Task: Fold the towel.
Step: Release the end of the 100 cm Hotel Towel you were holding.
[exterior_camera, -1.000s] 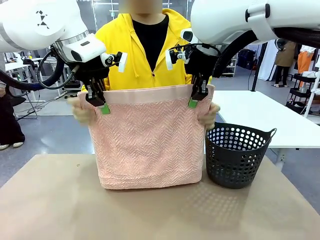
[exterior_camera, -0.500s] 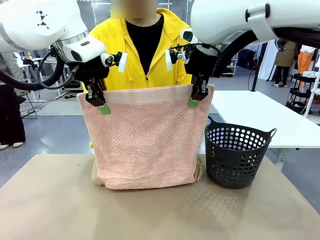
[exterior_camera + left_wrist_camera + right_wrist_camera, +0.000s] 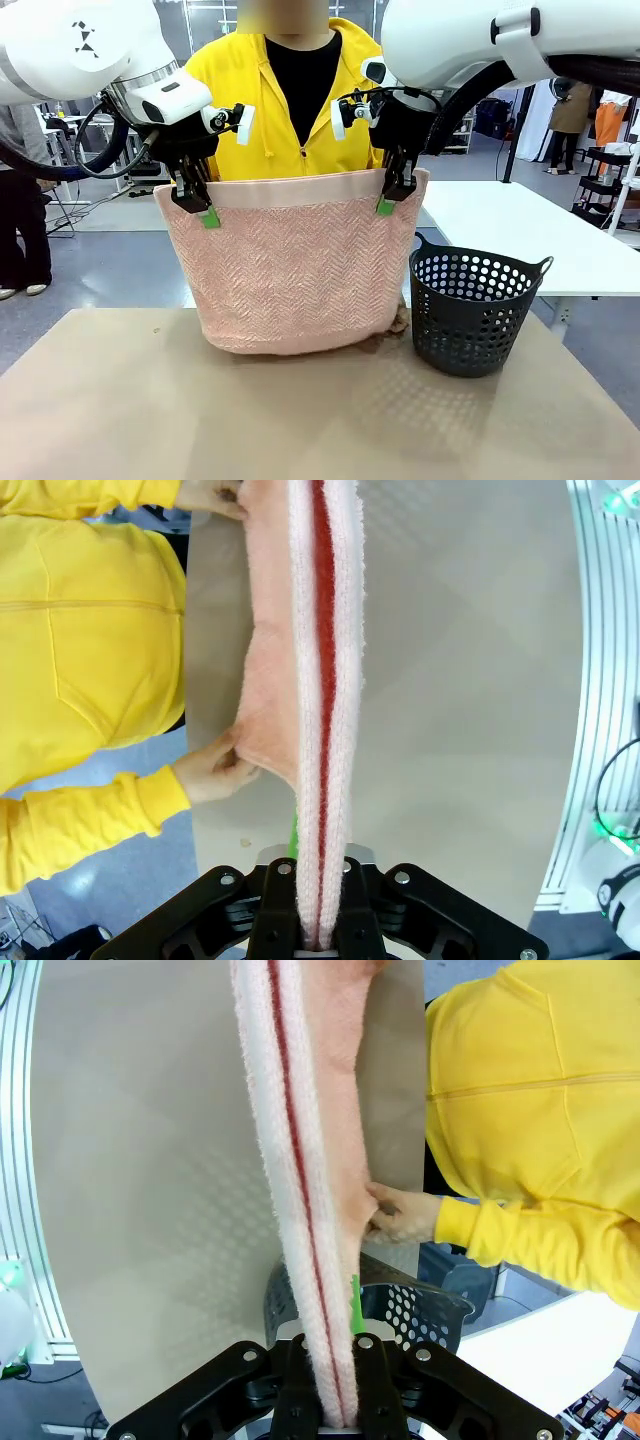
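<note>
While left tool (image 3: pixel 207 212) and right tool (image 3: pixel 387 201) clamp it, towel (image 3: pixel 295 270) hangs.

Bright, even overhead light fills the front view, which is sharp throughout; the towel (image 3: pixel 290 270) casts a faint soft shadow on the desk (image 3: pixel 120 400), and a dotted shadow spills from the perforated basket (image 3: pixel 470 310) toward 7 o'clock. Both wrist views bow straight lines at their edges, as with the left wrist view's metal rail (image 3: pixel 600 680) at 3 o'clock, and the towel's pile blurs at 6 o'clock, closest to the lens.
</note>
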